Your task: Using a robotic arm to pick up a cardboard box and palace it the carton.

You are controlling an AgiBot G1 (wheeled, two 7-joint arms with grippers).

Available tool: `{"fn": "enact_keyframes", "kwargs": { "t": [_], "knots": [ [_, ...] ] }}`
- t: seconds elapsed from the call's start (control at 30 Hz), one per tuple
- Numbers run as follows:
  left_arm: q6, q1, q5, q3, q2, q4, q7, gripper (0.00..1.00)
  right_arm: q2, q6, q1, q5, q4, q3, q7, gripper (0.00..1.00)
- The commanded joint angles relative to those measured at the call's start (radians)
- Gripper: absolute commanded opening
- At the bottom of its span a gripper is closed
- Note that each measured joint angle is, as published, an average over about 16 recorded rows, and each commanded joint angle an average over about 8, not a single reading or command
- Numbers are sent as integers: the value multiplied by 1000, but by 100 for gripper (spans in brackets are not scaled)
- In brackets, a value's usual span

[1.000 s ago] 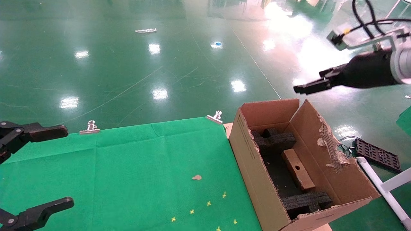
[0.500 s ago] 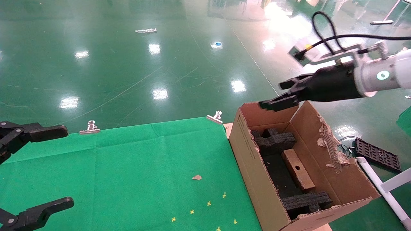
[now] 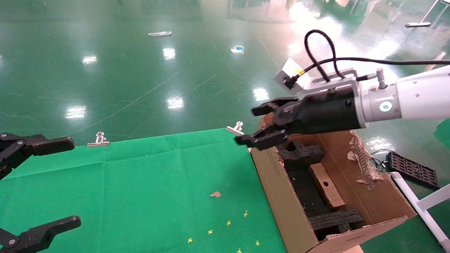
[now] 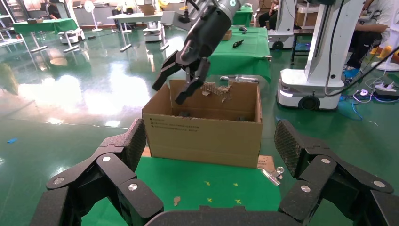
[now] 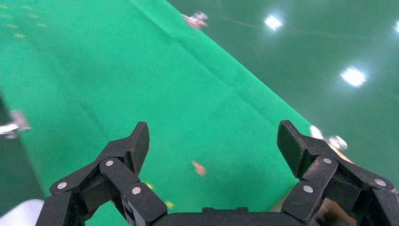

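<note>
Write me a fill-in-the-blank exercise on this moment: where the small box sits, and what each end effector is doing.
1. The cardboard box lies inside the ____, between black foam blocks.
2. The right end effector hangs above the carton with its fingers ____ and nothing between them.
3. The left end effector is parked over the ____ cloth, open.
4. A metal ____ pins the cloth's far corner.

Missing words: carton; open; green; clip

The right arm [image 3: 415, 96] is cut off by the head view's right edge, and its claw [image 3: 258, 124] hides the carton's [image 3: 277, 189] far flap. The left claw [image 3: 38, 182] runs off the left edge. In the carton, the cardboard box's [image 3: 327, 186] lower sides are hidden.
</note>
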Motion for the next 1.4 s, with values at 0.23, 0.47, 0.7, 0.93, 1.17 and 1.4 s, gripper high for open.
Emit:
{"fn": "enact_keyframes", "kwargs": {
  "t": [0.23,0.47,0.7,0.93,1.17,1.4],
  "knots": [
    [0,0,0,0,0,0,0,100,-25,-58,-159,86,39,178,-103,100],
    [0,0,-1,1,0,0,0,100,-47,-109,-297,162,74,334,-194,100],
    [0,0,-1,1,0,0,1,100,-69,-161,-440,239,109,495,-287,100],
    [-1,0,-1,2,-1,0,1,100,-92,-214,-583,317,145,656,-381,100],
    [-1,0,-1,2,-1,0,1,100,-108,-250,-685,371,169,770,-441,100],
    [-1,0,-2,2,-1,0,1,100,-110,-254,-695,379,172,782,-444,100]
  ]
}}
